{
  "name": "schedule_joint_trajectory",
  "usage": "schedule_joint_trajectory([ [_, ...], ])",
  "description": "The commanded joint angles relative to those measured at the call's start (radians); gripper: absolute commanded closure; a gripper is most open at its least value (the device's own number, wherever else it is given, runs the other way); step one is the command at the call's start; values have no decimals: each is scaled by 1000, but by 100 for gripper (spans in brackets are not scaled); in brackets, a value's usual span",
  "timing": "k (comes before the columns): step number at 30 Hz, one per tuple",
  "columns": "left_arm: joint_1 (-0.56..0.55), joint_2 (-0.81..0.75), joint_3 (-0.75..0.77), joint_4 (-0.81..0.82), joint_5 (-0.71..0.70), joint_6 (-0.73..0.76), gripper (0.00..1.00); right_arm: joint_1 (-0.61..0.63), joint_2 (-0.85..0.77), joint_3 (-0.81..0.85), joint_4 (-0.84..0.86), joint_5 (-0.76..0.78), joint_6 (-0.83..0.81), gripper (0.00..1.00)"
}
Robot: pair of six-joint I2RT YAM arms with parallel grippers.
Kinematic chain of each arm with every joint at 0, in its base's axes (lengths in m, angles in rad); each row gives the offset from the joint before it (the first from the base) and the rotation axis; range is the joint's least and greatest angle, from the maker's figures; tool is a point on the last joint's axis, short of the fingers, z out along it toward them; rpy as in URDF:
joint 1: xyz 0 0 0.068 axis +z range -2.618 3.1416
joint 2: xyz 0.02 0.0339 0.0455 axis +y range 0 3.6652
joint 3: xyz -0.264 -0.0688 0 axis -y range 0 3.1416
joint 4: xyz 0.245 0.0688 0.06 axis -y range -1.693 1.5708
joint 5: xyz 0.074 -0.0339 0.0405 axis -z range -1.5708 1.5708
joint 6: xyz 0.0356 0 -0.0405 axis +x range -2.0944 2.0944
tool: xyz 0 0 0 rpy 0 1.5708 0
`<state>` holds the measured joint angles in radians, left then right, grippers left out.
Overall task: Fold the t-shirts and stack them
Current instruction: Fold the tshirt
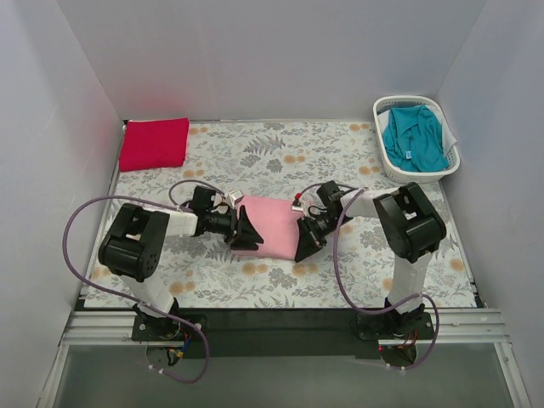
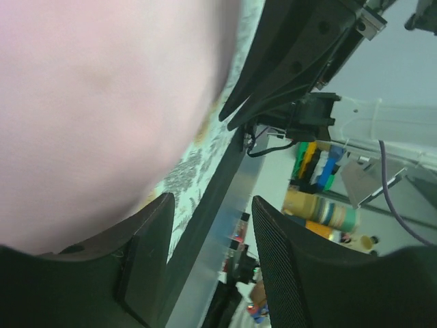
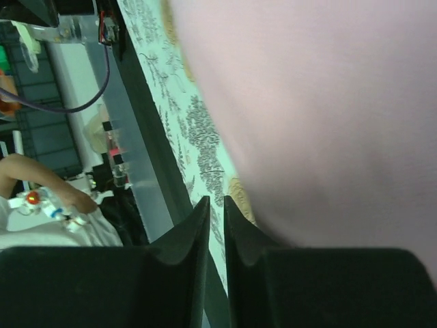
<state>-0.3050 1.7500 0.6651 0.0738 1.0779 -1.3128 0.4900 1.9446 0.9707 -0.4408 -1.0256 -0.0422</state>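
Note:
The light pink t-shirt [image 1: 269, 224] lies folded in a rectangle on the floral cloth at the table's middle. My left gripper [image 1: 245, 230] is at its left edge, open and empty; in the left wrist view [image 2: 213, 201] the pink t-shirt [image 2: 102, 109] lies beside the jaws, not between them. My right gripper [image 1: 307, 240] is at the shirt's right edge, shut with nothing in it; in the right wrist view [image 3: 216, 201] the pink t-shirt [image 3: 321, 109] lies to the right of the fingers. The bright red t-shirt [image 1: 155, 143] lies folded at the back left. The teal t-shirt [image 1: 414, 136] is crumpled in the basket.
The white slatted laundry basket [image 1: 380, 109] stands at the back right corner. The grey-and-orange floral cloth [image 1: 280, 153] covers the table. White walls close in the left, back and right. The table's black front edge [image 1: 280, 319] runs by the arm bases.

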Motion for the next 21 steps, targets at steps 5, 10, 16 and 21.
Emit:
schedule_joint_trajectory([
  [5,59,-94,284,-68,19,176,52,-51,-98,285,-65,88,-110,75],
  [10,92,52,376,53,-62,94,52,-100,60,425,-3,76,-7,75],
  [16,113,223,444,144,-81,15,53,-177,195,474,71,87,64,75],
  [21,147,301,406,210,-119,-37,53,-199,267,471,99,119,65,77],
])
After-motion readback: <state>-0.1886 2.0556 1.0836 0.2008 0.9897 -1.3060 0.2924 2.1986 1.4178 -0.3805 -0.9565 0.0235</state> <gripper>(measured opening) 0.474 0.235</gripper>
